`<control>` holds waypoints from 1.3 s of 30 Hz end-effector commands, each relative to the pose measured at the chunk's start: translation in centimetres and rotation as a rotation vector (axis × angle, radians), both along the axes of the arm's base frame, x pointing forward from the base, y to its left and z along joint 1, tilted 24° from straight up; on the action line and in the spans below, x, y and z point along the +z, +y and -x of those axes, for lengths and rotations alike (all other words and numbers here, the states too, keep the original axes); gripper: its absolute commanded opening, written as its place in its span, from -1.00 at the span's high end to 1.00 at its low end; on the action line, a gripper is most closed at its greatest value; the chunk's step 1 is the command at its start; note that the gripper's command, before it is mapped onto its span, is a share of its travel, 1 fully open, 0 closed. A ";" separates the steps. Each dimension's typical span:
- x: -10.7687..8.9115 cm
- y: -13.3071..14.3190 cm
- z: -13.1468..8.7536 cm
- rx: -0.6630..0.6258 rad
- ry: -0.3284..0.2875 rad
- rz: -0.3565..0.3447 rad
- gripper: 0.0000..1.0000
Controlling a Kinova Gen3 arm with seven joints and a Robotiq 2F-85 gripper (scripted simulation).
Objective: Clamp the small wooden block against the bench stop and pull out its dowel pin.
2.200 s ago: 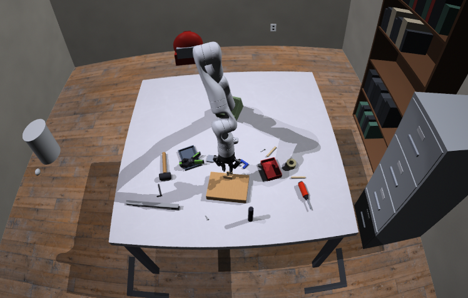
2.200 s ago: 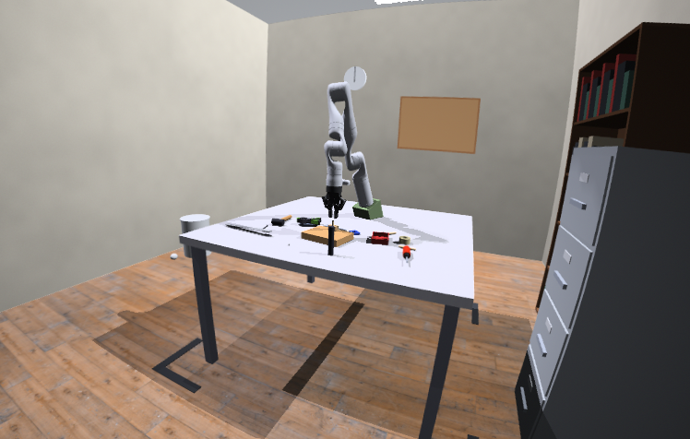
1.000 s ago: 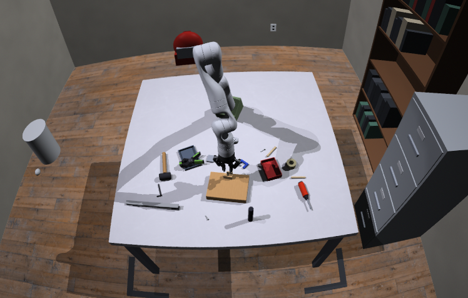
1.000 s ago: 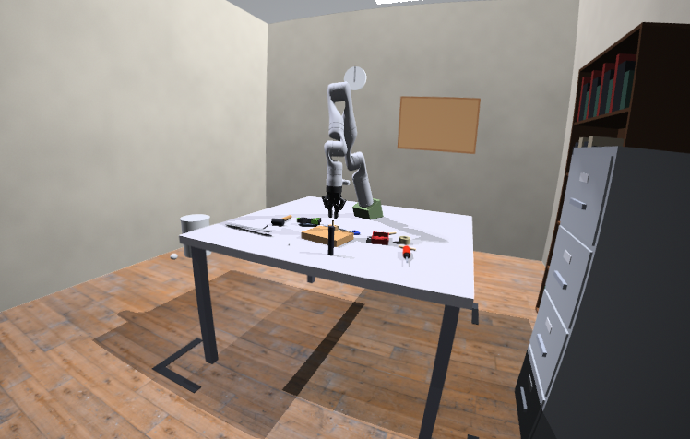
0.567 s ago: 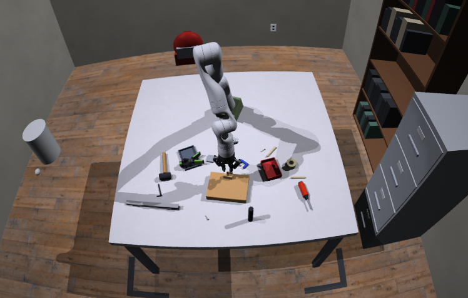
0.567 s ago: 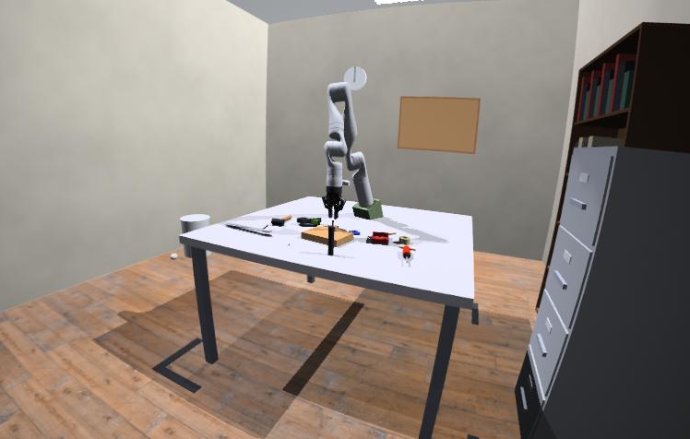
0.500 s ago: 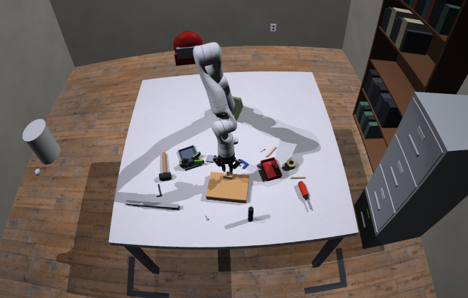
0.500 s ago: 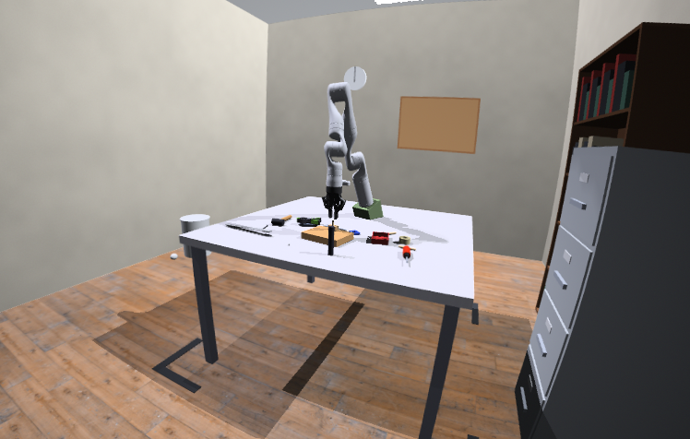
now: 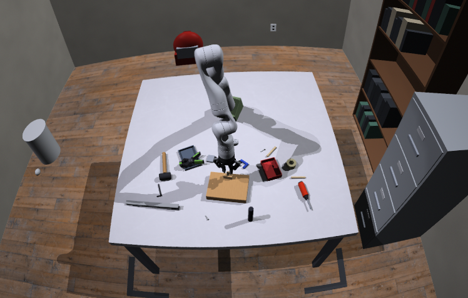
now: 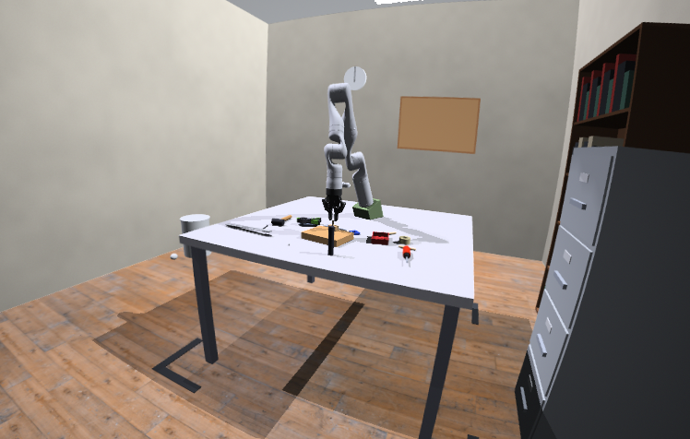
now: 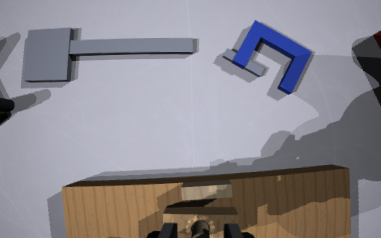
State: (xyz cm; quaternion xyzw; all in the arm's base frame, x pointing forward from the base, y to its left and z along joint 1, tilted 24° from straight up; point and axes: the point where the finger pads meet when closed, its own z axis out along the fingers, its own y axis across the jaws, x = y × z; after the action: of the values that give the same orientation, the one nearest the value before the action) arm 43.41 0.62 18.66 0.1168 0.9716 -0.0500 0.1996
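the arm [image 9: 218, 94] [image 10: 335, 131] is pale grey and smooth, with rounded, tube-like links and bulging elbows; thin dark seam lines ring it. the gripper [image 9: 227, 169] [image 10: 333, 217] [image 11: 200, 231] is black, with jointed, angular linkages and slim, blocky fingertips.
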 end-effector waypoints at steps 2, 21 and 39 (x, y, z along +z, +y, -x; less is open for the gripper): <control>-0.3 0.0 -0.1 0.000 -0.001 0.000 0.33; -1.7 -0.3 -0.8 0.000 -0.001 0.000 0.33; -2.0 -0.3 -0.9 0.000 -0.001 0.000 0.33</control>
State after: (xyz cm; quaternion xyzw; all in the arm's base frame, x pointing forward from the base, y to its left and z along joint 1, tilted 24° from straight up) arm 44.26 0.29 16.58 0.1169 0.9716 -0.0501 0.1995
